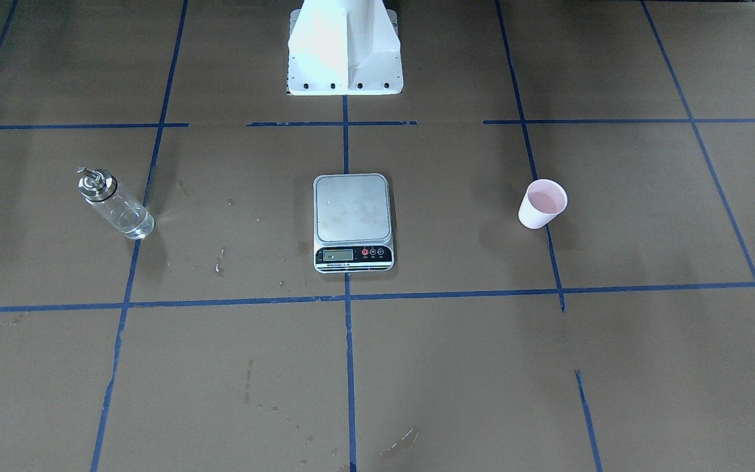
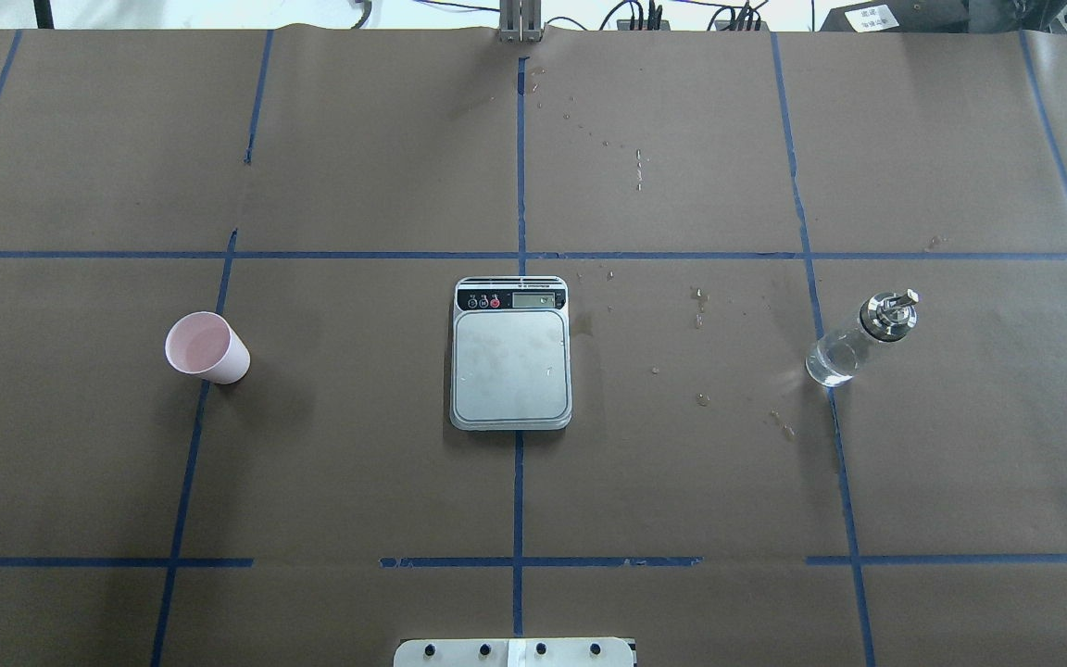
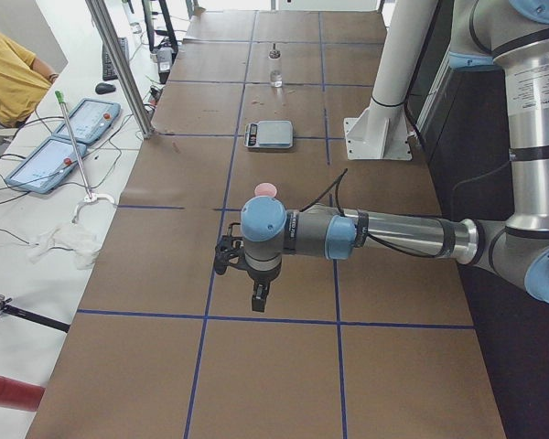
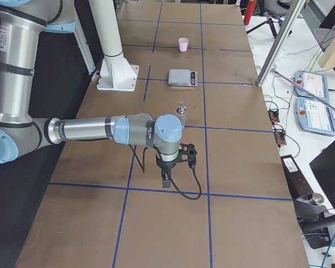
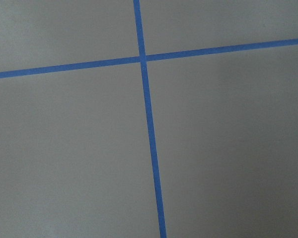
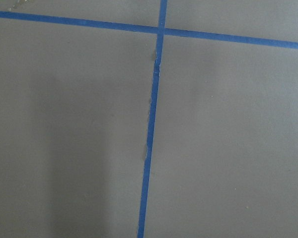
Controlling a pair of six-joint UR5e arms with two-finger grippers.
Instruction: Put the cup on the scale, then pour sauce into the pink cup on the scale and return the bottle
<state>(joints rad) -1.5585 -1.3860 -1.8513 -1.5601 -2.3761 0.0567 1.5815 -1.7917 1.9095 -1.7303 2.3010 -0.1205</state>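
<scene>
While the cup [image 2: 207,347] stands upright on the surface [image 2: 357,463], well apart from the bare scale [image 2: 511,357] and the bottle [image 2: 858,341], the left end effector [image 3: 259,297] should grip it squarely and level. Whether it or the right end effector [image 4: 166,180] is open cannot be told.

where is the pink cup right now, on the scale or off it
Off it. The cup stands upright on the table, well apart from the scale, whose platform is bare.

The scale [image 2: 511,353] sits mid-frame, its display strip toward the top. The pink cup [image 2: 207,347] stands well apart at left, the glass bottle [image 2: 858,338] at right, on brown paper [image 2: 357,463] gridded with blue tape.
</scene>
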